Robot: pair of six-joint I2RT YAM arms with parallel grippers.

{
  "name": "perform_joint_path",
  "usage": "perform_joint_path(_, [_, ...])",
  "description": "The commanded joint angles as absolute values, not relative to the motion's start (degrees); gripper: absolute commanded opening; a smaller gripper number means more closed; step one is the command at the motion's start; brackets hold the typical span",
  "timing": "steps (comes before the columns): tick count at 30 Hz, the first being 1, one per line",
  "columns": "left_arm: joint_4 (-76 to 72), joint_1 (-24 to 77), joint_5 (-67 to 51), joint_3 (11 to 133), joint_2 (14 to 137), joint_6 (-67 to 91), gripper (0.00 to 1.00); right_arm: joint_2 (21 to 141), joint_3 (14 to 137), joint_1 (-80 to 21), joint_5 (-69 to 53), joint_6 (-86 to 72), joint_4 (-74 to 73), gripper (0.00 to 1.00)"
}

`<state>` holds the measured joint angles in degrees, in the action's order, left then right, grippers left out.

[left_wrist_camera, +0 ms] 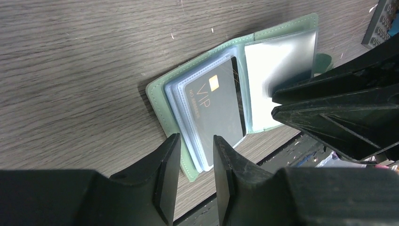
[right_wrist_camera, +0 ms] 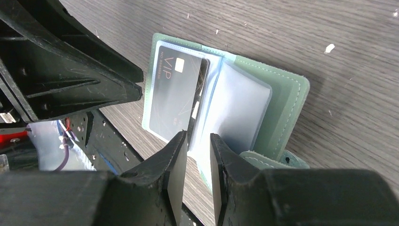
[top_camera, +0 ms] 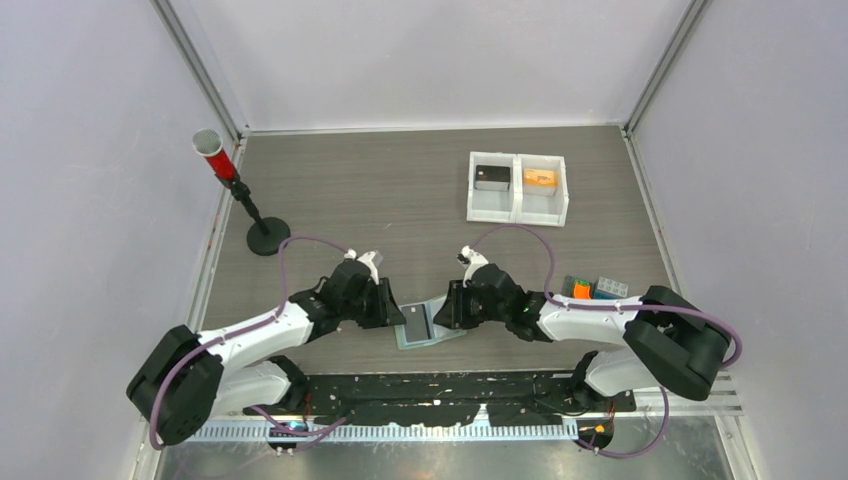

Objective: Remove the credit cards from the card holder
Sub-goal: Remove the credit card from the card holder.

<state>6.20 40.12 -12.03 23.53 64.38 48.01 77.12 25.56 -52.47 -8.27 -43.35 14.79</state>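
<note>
A sage-green card holder [top_camera: 428, 326] lies spread open on the desk [top_camera: 380, 190], caught between the 2 arms, with the left tool [left_wrist_camera: 196, 137] closing on one side and the right tool [right_wrist_camera: 197, 135] on the other, their tips almost meeting above it. Seen from the left tool, the holder sits directly ahead of the tips, its near corner and the stack of clear sleeves [left_wrist_camera: 188, 120] reaching into the gap between the fingers. 1 dark credit card [left_wrist_camera: 216, 108] marked VIP shows in the top sleeve, just ahead and slightly right. Seen from the right tool, that card's leaf appears a little lifted off the spine, and its lower edge runs down between the fingers, with an empty sleeve just to the right. Both tools have their jaws a little apart with material between them. Whether either is actually pinching or merely straddling the edge cannot be told. The step in hand looks like getting purchase on the first card, and the 1 card in view is lodged in its sleeve. The next move likely calls for 1 tool to pin the holder to the desk while the other nips only the card's bare edge, not the plastic around it, and draws it out along the sleeve's mouth. Which side that mouth faces is not clear from here.
</note>
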Motion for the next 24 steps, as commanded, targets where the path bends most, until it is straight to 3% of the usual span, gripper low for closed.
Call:
perform_joint_path(1, [4.50, 40.55, -12.99, 23.51, 62.18, 48.26, 0.33, 78.26, 24.93, -50.43, -12.98, -41.46, 18.11, 0.31])
perform_joint_path(11, [-1.45, 40.69, -17.30, 22.44, 62.31, 48.95, 0.31, 77.51, 25.95, -48.52, -16.74, -40.08, 17.01, 0.25])
perform_joint_path(24, [-3.01, 40.69, -14.52, 20.98, 69.62, 47.83, 0.23, 83.28, 28.35, -48.52, -20.98, -41.21, 22.51, 0.25])
